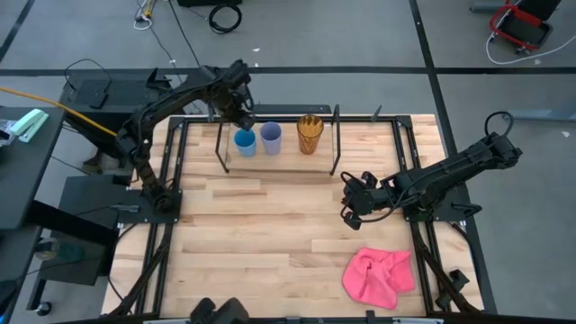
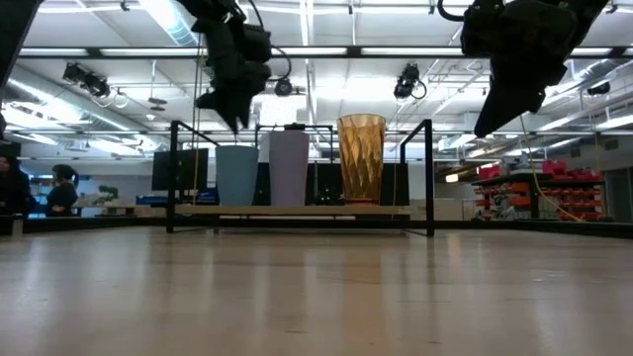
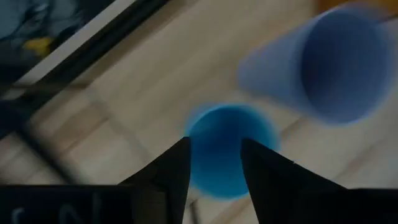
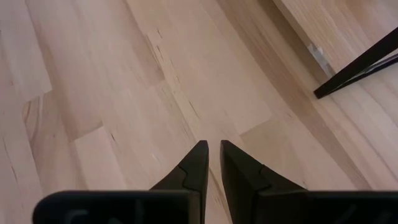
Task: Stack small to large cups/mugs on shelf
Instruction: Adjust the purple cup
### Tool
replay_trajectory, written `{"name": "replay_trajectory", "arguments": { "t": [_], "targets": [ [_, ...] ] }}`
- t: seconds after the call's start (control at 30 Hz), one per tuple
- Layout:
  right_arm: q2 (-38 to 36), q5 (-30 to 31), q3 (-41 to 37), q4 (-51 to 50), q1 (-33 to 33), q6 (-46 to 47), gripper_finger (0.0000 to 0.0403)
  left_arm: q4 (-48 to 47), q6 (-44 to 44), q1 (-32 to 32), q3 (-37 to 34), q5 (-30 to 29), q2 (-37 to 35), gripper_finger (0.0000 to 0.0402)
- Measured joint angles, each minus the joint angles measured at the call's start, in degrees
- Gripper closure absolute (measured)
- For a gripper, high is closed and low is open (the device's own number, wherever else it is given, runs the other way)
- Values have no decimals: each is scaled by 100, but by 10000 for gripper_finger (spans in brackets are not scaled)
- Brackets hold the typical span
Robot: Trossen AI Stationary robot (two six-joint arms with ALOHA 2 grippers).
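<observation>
Three cups stand upright in a row on the board of the low black-rod shelf at the far side of the table: the short blue cup on the left, the lavender cup in the middle, the tall amber cup on the right. My left gripper hangs open just above the blue cup, with a gap between fingertips and rim in the low view. My right gripper is shut and empty above the bare table to the right of the middle, pointing down.
A crumpled pink cloth lies near the table's front right. The shelf's upright end rods stand at both ends of the cup row. The lavender cup stands close beside the blue one. Bare wood lies in front of the shelf.
</observation>
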Motion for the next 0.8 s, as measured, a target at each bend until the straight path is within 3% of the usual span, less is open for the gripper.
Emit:
{"name": "replay_trajectory", "arguments": {
  "t": [0.2, 0.8],
  "targets": [
    [0, 0, 0, 45, 0, -31, 353, 311, -24, -319, 0, 331, -8, 263],
    [0, -2, 0, 65, 0, -26, 353, 355, -220, -640, 0, -25, 66, 306]
  ]
}}
